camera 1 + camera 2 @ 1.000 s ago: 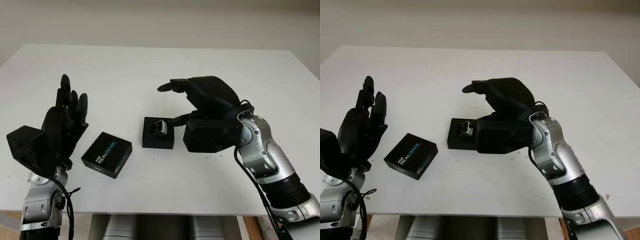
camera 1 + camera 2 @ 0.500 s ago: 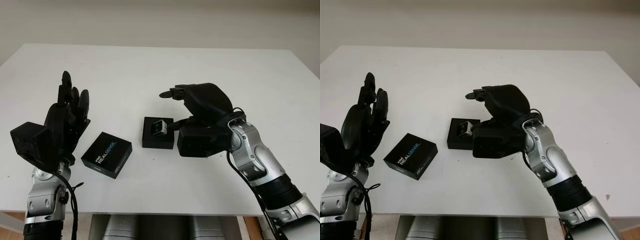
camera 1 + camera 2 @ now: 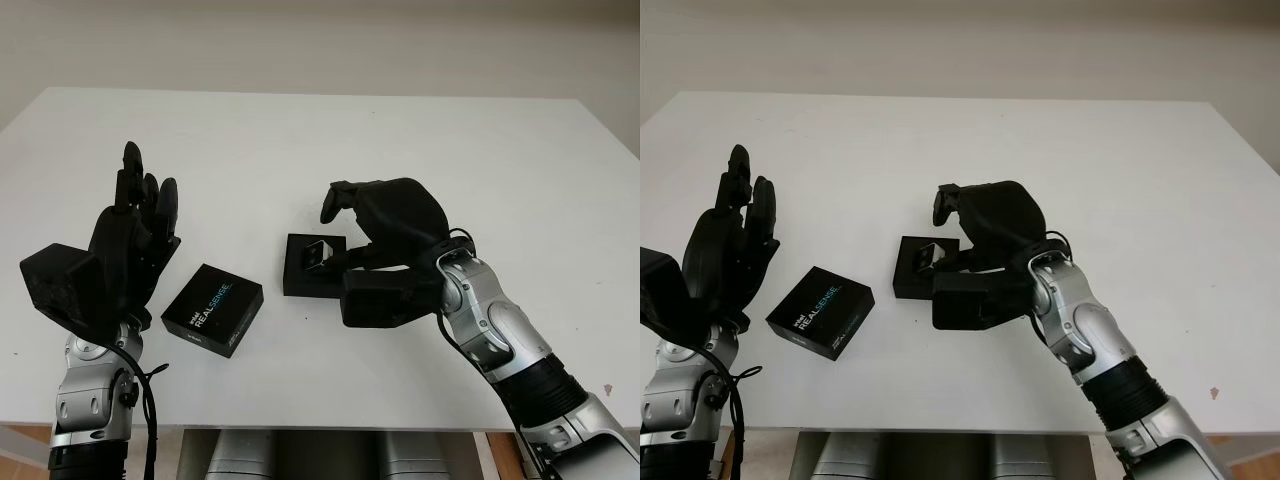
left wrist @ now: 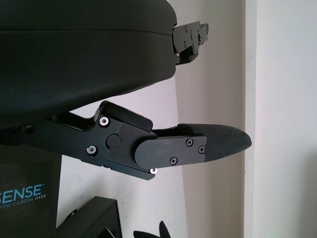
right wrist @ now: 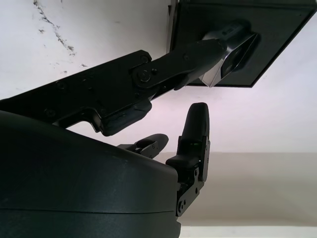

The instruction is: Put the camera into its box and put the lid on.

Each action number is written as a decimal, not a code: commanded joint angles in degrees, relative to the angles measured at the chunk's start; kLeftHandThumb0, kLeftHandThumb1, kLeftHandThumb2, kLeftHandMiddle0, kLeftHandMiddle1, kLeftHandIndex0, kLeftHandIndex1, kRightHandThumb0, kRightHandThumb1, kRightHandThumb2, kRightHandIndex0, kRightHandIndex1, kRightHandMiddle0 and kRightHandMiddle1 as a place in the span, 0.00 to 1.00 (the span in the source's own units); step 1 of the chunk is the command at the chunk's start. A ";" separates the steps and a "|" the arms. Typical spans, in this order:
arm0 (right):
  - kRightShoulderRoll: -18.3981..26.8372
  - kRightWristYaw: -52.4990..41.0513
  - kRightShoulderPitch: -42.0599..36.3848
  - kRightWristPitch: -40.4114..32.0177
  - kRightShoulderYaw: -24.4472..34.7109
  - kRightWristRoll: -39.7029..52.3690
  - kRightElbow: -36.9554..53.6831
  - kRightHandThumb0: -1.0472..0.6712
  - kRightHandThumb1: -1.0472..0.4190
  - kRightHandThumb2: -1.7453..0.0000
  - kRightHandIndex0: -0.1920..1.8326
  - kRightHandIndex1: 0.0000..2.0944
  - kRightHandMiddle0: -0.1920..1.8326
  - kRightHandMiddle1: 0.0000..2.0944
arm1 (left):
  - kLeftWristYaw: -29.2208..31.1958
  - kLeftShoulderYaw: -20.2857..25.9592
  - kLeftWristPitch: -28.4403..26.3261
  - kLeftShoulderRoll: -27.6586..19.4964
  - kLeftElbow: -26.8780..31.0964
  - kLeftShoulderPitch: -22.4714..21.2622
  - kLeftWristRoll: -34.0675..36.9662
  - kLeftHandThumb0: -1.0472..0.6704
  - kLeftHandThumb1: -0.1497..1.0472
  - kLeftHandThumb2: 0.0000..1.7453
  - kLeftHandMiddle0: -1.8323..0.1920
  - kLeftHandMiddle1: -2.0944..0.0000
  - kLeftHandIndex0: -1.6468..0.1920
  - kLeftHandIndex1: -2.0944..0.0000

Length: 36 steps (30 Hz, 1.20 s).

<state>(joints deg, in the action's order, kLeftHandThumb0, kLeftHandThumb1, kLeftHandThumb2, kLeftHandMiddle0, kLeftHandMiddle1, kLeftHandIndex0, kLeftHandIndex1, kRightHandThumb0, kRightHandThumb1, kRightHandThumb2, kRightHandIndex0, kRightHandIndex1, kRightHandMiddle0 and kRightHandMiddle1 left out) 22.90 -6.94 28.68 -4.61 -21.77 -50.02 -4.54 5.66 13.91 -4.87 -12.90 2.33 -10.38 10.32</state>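
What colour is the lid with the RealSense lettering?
The lid is black with white and blue lettering, seen best in the left eye view.

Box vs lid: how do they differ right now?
The box lies open side up with the silver camera in it; the lid lies printed side up, holding nothing. The lid carries white REALSENSE lettering; the box shows none. The right hand hovers over the box, one finger at the camera; the open left hand is raised beside the lid, apart from it. Both are black, squarish and on the table.
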 commanded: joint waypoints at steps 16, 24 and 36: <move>-0.32 -6.81 -0.55 -1.45 0.20 0.30 4.25 0.11 0.09 0.97 0.30 0.01 0.20 0.40 | -0.27 0.65 -0.48 -0.66 1.28 0.40 -0.11 0.17 1.00 0.27 0.99 0.97 1.00 0.99; -0.63 -4.40 -0.94 -1.99 -0.12 -0.35 3.55 0.12 0.08 0.97 0.31 0.02 0.23 0.41 | -0.05 0.69 -1.06 -0.71 1.55 0.36 0.05 0.17 1.00 0.26 0.99 0.97 1.00 0.98; -1.10 -0.31 -0.94 -0.86 -0.62 -0.45 0.55 0.15 0.07 0.97 0.32 0.03 0.24 0.48 | 0.43 1.07 -0.92 -0.80 1.73 0.67 0.06 0.18 1.00 0.26 0.99 0.97 1.00 0.98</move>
<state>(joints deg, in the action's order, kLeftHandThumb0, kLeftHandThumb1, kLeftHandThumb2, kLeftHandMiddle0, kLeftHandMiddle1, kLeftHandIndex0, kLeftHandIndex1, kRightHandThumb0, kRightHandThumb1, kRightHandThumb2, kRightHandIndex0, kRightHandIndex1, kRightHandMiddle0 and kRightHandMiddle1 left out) 22.02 -7.73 27.78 -5.83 -22.52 -50.73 -3.87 6.05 14.73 -5.91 -13.31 3.11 -10.14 10.41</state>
